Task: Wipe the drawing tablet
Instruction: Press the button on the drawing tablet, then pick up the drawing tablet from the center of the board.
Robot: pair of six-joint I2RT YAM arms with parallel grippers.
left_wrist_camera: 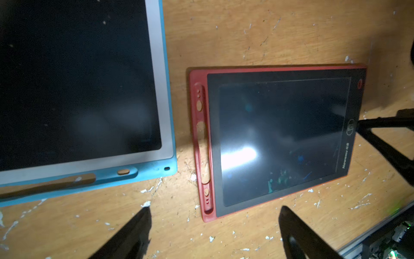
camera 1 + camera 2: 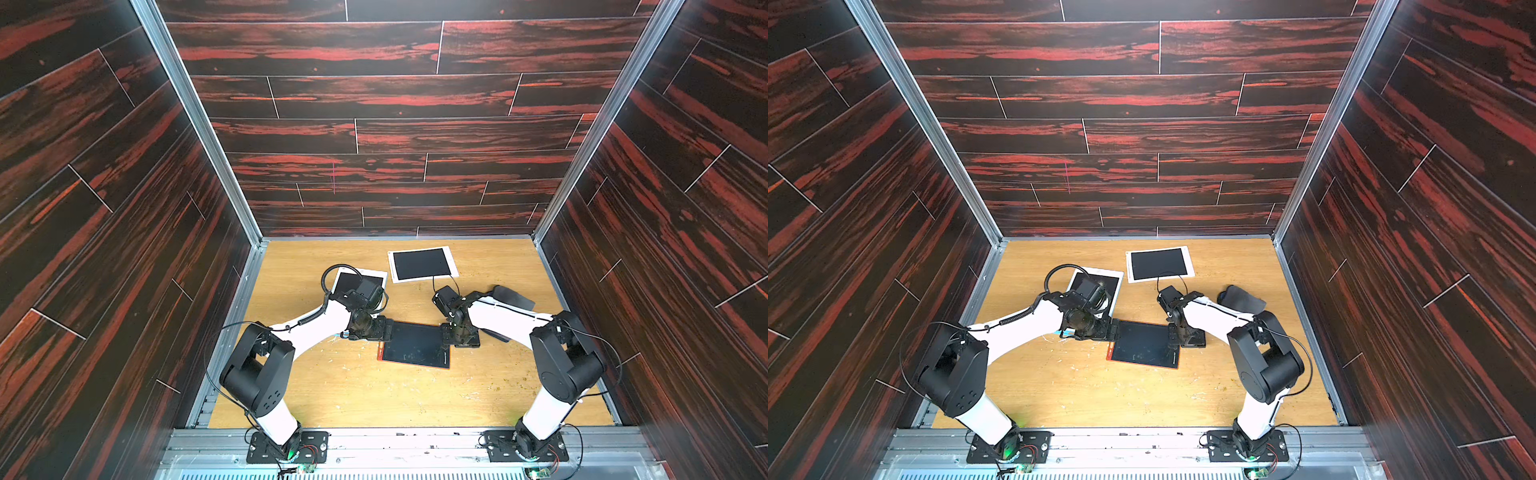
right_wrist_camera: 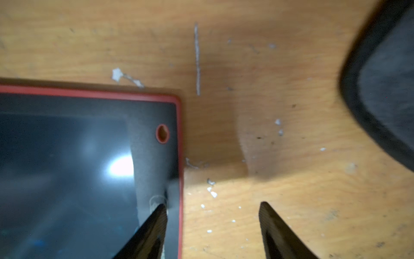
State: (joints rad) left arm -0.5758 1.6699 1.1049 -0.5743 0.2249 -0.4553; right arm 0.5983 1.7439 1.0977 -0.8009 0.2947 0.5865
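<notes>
So the red-framed drawing tablet (image 2: pixel 415 345) with the dark glossy screen lies flat around the middle of the scuffed wooden table (image 2: pixel 332 395); some green-blue smudges show near one corner of its screen. The left gripper (image 1: pixel 214 208) sits at the tablet's left end, jaws spread wide, nothing in them; the right gripper (image 3: pixel 212 204) is at its right end, jaws parted too, one finger over the tablet's bezel, the other over bare table, holding nothing. A dark grey cloth (image 2: pixel 513 297) lies right of the tablet and further back, partly behind the right arm; a blue-framed tablet (image 1: pixel 168 112) sits just beside the red one's left end; a white-framed tablet (image 2: pixel 422 264) lies well behind it.
</notes>
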